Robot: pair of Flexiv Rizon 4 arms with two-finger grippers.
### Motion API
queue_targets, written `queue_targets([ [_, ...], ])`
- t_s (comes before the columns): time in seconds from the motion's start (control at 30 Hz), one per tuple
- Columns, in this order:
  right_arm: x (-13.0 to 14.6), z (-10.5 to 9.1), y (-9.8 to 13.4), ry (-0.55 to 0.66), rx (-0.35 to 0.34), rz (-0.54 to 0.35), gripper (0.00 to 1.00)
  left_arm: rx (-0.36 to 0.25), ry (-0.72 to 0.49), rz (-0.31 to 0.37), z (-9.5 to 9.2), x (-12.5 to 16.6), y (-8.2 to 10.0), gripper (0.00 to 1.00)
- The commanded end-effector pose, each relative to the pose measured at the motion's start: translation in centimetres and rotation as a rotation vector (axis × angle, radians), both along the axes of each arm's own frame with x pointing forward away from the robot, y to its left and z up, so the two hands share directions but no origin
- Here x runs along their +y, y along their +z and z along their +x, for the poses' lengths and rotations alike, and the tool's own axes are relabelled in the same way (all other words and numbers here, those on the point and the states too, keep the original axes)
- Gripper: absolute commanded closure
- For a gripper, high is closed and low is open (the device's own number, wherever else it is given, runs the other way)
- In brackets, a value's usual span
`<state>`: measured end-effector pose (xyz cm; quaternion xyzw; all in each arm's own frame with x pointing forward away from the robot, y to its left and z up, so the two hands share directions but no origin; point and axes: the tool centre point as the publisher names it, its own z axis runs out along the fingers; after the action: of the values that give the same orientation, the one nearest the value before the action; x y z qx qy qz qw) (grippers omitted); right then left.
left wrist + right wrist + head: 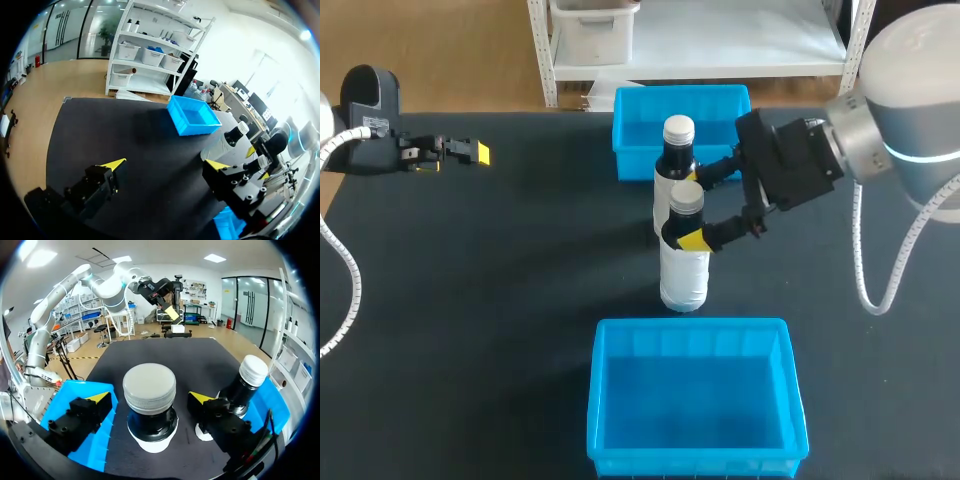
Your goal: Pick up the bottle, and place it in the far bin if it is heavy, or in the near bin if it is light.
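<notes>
Two bottles stand on the single black table point(470, 300) — a nearer bottle point(684, 262) and a farther bottle point(676, 160), each with one pale cap. There are two blue bins — the far bin point(630, 140) and the near bin point(610, 420). Two grippers show: the left gripper point(470, 152) and the right gripper point(705, 208).

Rear bottle point(677, 150) (its base) hidden behind front bottle point(684, 275).

A second bottle point(676, 160) stands between front bottle point(684, 275) and far bin point(632, 150); bare table point(520, 290) before the near bin point(690, 340).
</notes>
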<state>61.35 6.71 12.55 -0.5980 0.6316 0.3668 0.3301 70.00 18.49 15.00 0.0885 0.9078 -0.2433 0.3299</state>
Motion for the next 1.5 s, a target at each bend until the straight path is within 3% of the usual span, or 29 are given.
queue_targets([
  [0.03, 0.37, 0.14, -0.21, -0.002, 0.0, 0.005, 0.0, 0.0, 0.0, 0.0, 0.0, 0.0, 0.0, 0.0],
  [0.63, 0.56, -0.02, -0.22, 0.001, 0.005, 0.01, 0.0, 0.0, 0.0, 0.0, 0.0, 0.0, 0.0, 0.0],
  [0.73, 0.54, -0.01, -0.24, 0.0, 0.006, 0.01, 0.09, 0.0, 0.0, 0.0, 0.0, 0.0, 0.0, 0.0],
  [1.07, 0.41, 0.12, -0.21, -0.006, 0.004, 0.014, 0.13, 0.0, 0.0, 0.0, 0.0, 0.0, 0.0, 0.0],
  [1.17, 0.42, 0.13, -0.19, -0.005, 0.004, 0.015, 0.23, 0.0, 0.0, 0.0, 0.0, 0.0, 0.0, 0.0],
  [1.5, 0.49, 0.01, -0.14, 0.003, 0.003, 0.015, 0.3, 0.0, 0.0, 0.0, 0.0, 0.0, 0.0, 0.0],
])
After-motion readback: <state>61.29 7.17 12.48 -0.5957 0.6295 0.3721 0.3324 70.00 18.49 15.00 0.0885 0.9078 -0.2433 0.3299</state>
